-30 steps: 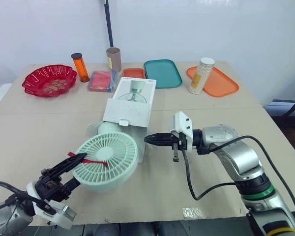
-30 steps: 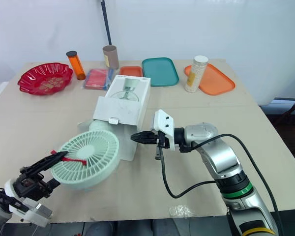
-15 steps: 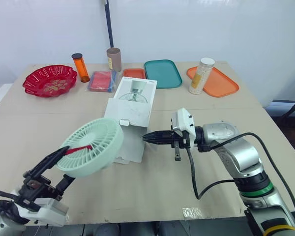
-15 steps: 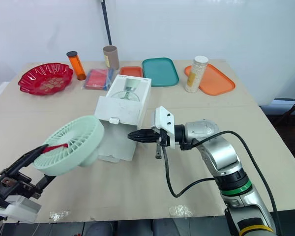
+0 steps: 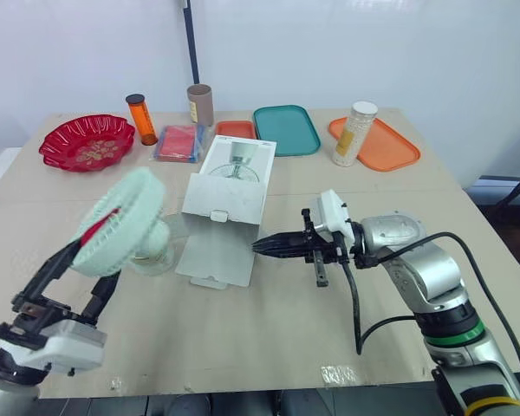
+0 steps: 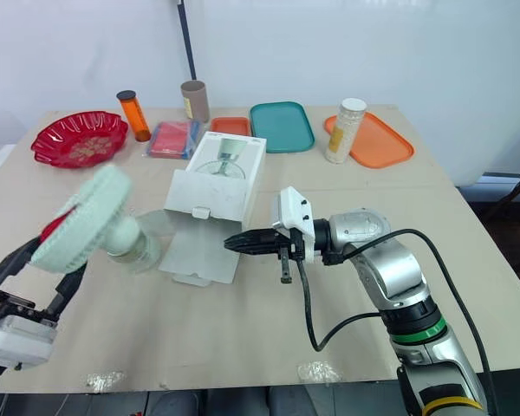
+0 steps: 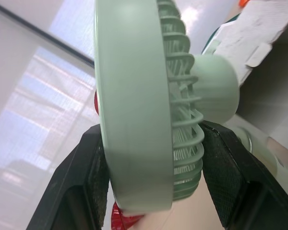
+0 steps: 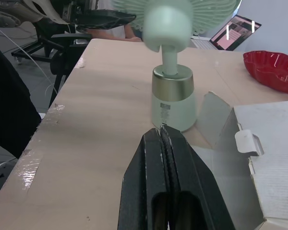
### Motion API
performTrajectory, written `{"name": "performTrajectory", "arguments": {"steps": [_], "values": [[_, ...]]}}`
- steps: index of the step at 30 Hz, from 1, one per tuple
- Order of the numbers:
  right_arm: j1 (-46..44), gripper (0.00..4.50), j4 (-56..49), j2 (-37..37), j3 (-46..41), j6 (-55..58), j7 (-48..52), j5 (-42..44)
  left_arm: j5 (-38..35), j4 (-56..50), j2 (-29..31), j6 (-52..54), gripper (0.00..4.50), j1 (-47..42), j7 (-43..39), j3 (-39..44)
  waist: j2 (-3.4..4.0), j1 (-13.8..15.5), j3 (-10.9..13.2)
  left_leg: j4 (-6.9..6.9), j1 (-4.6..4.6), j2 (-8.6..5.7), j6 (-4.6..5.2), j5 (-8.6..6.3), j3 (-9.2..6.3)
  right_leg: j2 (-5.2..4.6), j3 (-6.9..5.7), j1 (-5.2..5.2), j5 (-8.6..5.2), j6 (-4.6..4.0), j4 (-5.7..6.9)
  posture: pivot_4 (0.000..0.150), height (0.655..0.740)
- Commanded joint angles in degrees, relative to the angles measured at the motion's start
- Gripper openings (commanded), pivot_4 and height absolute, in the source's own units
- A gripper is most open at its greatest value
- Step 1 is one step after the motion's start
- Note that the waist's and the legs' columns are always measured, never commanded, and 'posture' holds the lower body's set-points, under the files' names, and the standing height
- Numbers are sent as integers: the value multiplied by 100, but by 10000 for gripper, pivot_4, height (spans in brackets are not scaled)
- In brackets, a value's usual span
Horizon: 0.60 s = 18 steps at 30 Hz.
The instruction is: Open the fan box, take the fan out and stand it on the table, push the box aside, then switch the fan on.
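Observation:
A mint-green fan [image 5: 114, 219] is held upright left of the white fan box [image 5: 230, 184]. Its gold-banded base [image 8: 172, 104] is still up off the table. My left gripper [image 5: 98, 257] is shut on the fan's round head [image 7: 134, 96], one black finger [image 7: 81, 167] on each side of the grille. The box lies flat with its front flap [image 5: 217, 260] open toward me. My right gripper [image 5: 260, 247] hovers low just right of that flap, pointing at the fan, shut on nothing; its tips [image 8: 162, 132] are a short way from the base.
Along the table's far side are a red bowl [image 5: 87, 141], an orange bottle [image 5: 141, 119], a brown tube [image 5: 200, 104], a pink pack [image 5: 182, 141], a teal tray [image 5: 286, 130] and an orange tray [image 5: 390, 149] with a jar [image 5: 356, 133]. A side flap of the box is by the fan's base.
My left gripper has carried the fan leftward, away from the box mouth, and turned it from lying face-up to upright. The right gripper stayed shut and shifted slightly.

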Motion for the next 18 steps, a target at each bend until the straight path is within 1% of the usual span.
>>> {"name": "performTrajectory", "arguments": {"steps": [1, 6, 9, 14, 18], "values": [[-173, 0, -56, 82, -147, 16, 75, 237, -188, -410, -135, 399, 27198, -192, 101, 334, 0, 2, 0, 0, 0, 0, 0, 0, 0, 0, 0, 0, 0, 0, 0, 1500, 7400], [-238, 0, -46, 110, -127, 35, 143, 298, -263, -437, -202, 1009, 27198, -614, 162, 577, -1, 3, 0, 2, -1, 0, 0, 0, -1, 1, -1, 0, 0, 0, 0, 1500, 7400], [-282, 0, 34, 131, -85, -6, 159, 231, -273, -473, -259, 1167, 27198, -703, 124, 621, -1, 2, -1, 3, -1, 0, 0, 0, -1, 1, -1, 0, 0, 0, 0, 1500, 7400], [-319, 0, 91, 126, -72, -26, 184, 178, -155, -550, -441, 1199, 27198, -704, 110, 448, -3, 6, -1, 2, -2, 0, 1, -1, -1, 0, -1, 0, 0, 0, 0, 1500, 7400], [-306, 0, 139, 96, -64, -62, 204, 106, -43, -471, -393, 1222, 27198, -944, 132, 501, -4, 6, -2, 3, -1, 0, 1, -1, -1, 1, -1, 0, 0, -1, 0, 1500, 7400]]}}
